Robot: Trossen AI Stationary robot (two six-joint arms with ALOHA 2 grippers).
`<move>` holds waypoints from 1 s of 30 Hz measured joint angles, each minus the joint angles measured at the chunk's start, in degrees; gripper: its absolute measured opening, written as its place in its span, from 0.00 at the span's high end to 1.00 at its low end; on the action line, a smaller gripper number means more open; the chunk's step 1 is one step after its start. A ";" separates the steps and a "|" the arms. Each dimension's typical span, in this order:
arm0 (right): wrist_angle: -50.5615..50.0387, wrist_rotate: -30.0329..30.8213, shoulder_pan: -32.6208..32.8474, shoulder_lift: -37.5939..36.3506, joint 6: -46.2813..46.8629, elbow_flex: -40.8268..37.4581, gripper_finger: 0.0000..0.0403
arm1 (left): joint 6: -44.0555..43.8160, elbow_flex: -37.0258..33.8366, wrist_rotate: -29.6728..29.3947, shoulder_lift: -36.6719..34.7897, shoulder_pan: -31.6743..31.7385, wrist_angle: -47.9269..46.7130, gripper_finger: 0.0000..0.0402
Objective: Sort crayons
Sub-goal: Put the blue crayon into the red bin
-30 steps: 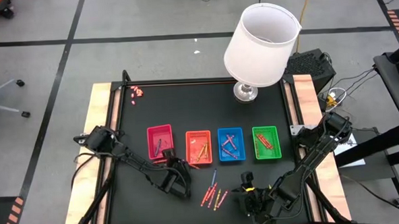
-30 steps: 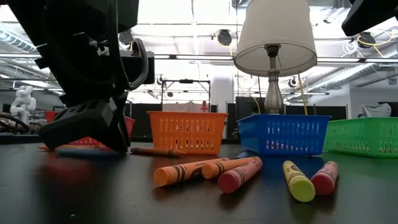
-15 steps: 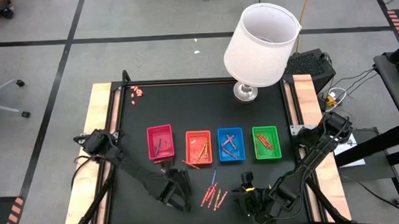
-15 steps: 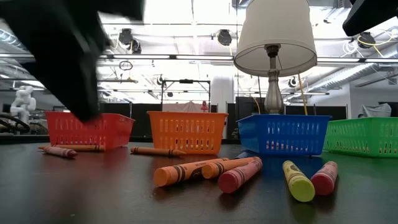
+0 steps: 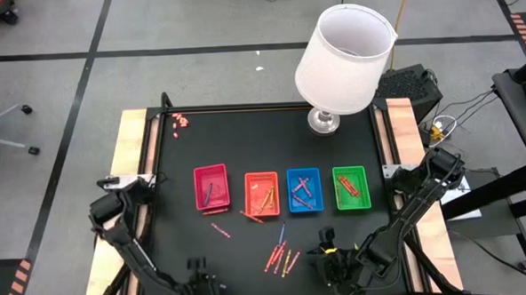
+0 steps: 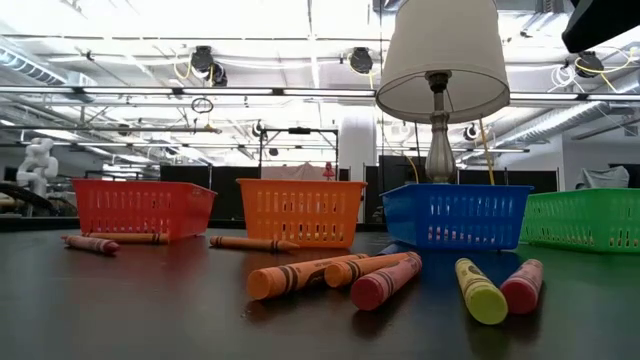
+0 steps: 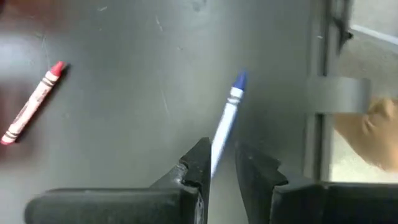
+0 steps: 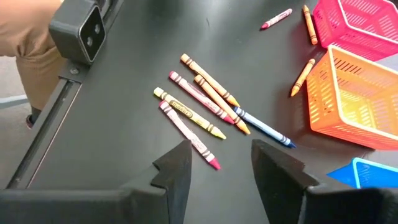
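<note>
Several loose crayons (image 5: 281,253) lie in a bunch near the table's front edge, and lie close by in the low view (image 6: 385,280). Three more crayons (image 5: 220,229) lie in front of the pink-red tray (image 5: 211,186) and the orange tray (image 5: 261,192). The blue tray (image 5: 304,189) and the green tray (image 5: 351,187) stand to their right, each with crayons inside. My left gripper (image 5: 203,282) is at the front edge, left of the bunch, shut on a blue crayon (image 7: 227,118). My right gripper (image 8: 217,165) hovers open over the bunch's right side. My left gripper pinches the blue crayon's blunt end (image 7: 216,157) between its two fingers. The crayon runs along the fingers and sticks out past them, its pointed tip (image 7: 240,78) leading. The fingers slant steeply down from above. The crayon is clear of the table.
A lamp with a white shade (image 5: 344,59) stands at the table's far right. Tiny pink bits (image 5: 181,122) cluster at the far left corner. A red crayon (image 7: 34,102) lies on the table below my left gripper. Wooden strips (image 5: 126,171) border the black tabletop.
My left gripper has risen from just in front of the pink-red and orange trays and swung toward the table's near left, tipping as it went and leaving the low view. It has stayed shut, and the blue crayon has gone with it.
</note>
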 joint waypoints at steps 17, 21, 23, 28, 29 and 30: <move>0.03 0.04 -0.02 0.00 -0.28 0.00 0.63 | 5.44 -0.03 0.45 4.21 2.68 -1.00 0.59; 0.05 0.04 -0.02 0.00 -0.17 0.00 0.63 | 11.52 -0.99 0.69 4.21 5.37 1.10 0.59; 0.08 0.04 -0.02 0.00 -0.16 0.00 0.63 | 14.20 -2.18 2.95 4.20 6.91 2.86 0.59; 0.00 0.02 -0.02 0.00 -0.16 0.00 0.63 | 17.09 -5.02 6.50 3.80 9.49 5.46 0.62; -0.06 0.00 -0.02 0.00 -0.14 0.00 0.63 | 17.62 -5.07 6.55 3.85 9.64 5.41 0.64; -0.13 0.00 -0.02 0.00 -0.15 0.00 0.63 | 18.14 -5.07 6.60 3.88 9.78 5.48 0.67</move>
